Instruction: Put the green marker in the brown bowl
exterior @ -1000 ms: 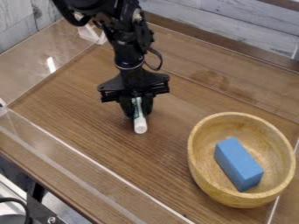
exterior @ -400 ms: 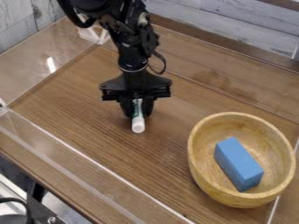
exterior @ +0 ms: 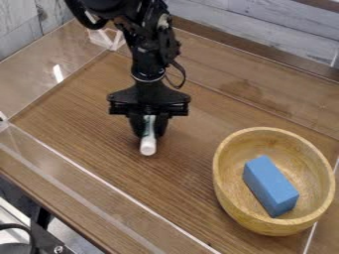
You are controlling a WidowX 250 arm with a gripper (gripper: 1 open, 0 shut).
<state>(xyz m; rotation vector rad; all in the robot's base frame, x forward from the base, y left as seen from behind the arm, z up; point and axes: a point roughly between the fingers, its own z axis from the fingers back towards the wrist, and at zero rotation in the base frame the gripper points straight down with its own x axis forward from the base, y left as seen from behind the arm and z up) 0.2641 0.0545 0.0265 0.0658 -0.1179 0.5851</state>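
While the brown bowl (exterior: 275, 181) nearer the cam, right of the claw (exterior: 149, 127), has no marker in it yet, task looks approx. half done by my read. Claw is clamped on the green marker (exterior: 150, 139), pointing down; marker's white end hangs below it, at or just off the tabletop (exterior: 79, 109), can't tell which. Left: carry over to bowl, release. Count: 1 bowl, 1 blue block (exterior: 271, 185) inside it, 1 marker, 1 claw.
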